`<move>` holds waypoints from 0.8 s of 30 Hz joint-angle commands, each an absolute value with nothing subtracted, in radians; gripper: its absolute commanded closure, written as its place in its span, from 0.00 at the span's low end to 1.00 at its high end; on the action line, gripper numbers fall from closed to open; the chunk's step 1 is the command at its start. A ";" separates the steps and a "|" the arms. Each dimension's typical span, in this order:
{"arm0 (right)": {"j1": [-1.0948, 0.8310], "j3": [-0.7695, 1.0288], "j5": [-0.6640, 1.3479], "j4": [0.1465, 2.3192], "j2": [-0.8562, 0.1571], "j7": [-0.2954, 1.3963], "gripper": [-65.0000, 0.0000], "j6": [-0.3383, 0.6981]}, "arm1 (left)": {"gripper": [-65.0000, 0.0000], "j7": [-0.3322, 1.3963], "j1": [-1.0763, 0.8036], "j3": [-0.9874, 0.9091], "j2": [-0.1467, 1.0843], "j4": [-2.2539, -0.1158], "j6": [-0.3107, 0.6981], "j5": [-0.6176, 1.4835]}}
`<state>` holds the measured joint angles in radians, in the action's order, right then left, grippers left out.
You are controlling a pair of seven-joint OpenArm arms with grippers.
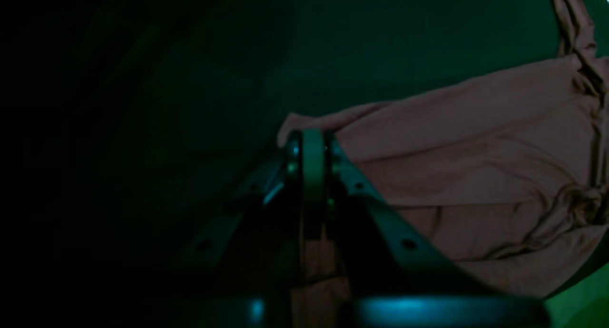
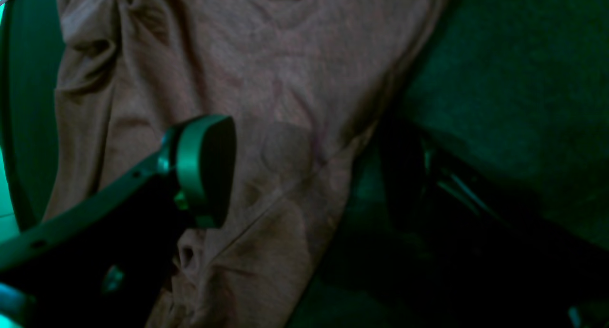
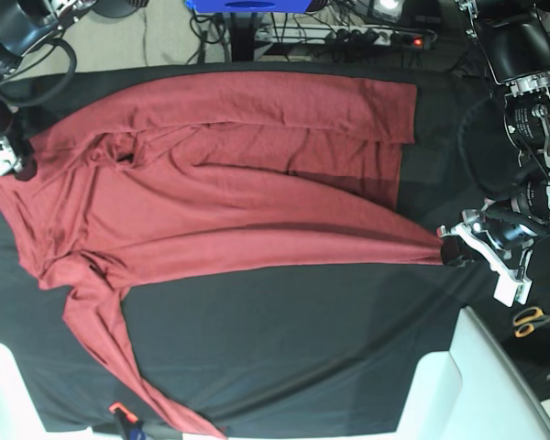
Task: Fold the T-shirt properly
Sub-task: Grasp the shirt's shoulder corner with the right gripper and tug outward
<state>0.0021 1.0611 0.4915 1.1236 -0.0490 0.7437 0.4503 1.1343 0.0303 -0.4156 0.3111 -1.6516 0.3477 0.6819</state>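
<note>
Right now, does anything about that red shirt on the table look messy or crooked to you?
Yes. The T-shirt lies unevenly: bunched and wrinkled by the right gripper, one sleeve trailing diagonally toward the table's near edge, and a corner stretched to a point where the left gripper pinches it.

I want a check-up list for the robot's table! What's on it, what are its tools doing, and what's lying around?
Surface: black cloth table covering, wrinkled in places.
Job's things: T-shirt, brick-red with long sleeves, spread out but creased; one sleeve trails toward the near edge.
Clutter: scissors with orange handles beside the table.
Grippers: left tool shut on a pulled-out corner of the T-shirt; right tool open above the fabric.
Cables: power strip and tangled leads behind the table.
Surroundings: white panel at the near corner.
</note>
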 commanded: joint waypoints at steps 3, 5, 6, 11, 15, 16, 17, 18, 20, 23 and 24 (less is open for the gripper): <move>0.002 1.056 0.478 1.125 -0.056 0.762 0.30 0.443 | 1.00 1.115 0.044 -0.420 0.328 -1.643 0.355 0.691; 0.005 1.055 0.478 1.119 -0.054 0.760 0.30 0.443 | 1.00 1.115 0.044 -0.420 0.328 -1.639 0.355 0.691; 0.007 1.055 0.478 1.119 -0.054 0.759 0.30 0.443 | 1.00 1.115 0.044 -0.420 0.328 -1.639 0.355 0.691; 0.019 1.055 0.476 1.118 -0.054 0.756 0.48 0.443 | 1.00 1.115 0.044 -0.421 0.328 -1.639 0.355 0.691; 0.021 1.055 0.476 1.118 -0.054 0.756 0.61 0.443 | 1.00 1.115 0.044 -0.424 0.328 -1.641 0.355 0.691; 0.021 1.056 0.476 1.118 -0.054 0.756 0.65 0.443 | 1.00 1.115 0.044 -0.424 0.328 -1.641 0.355 0.691; 0.021 1.056 0.476 1.118 -0.054 0.756 0.70 0.443 | 1.00 1.115 0.044 -0.424 0.328 -1.641 0.355 0.691; 0.021 1.056 0.476 1.118 -0.056 0.756 0.76 0.443 | 1.00 1.115 0.044 -0.424 0.328 -1.641 0.355 0.691; 0.021 1.061 0.476 1.118 -0.059 0.754 0.87 0.443 | 1.00 1.115 0.044 -0.424 0.328 -1.641 0.355 0.691; 0.021 1.063 0.476 1.119 -0.059 0.754 0.98 0.443 | 1.00 1.115 0.045 -0.424 0.328 -1.641 0.355 0.691; 0.019 1.063 0.476 1.124 -0.061 0.754 0.99 0.443 | 1.00 1.115 0.045 -0.424 0.328 -1.641 0.355 0.691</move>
<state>0.0132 1.0584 0.4641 1.1057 -0.0444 0.7620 0.4351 1.1343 0.0303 -0.4175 0.3107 -1.6245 0.3473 0.6811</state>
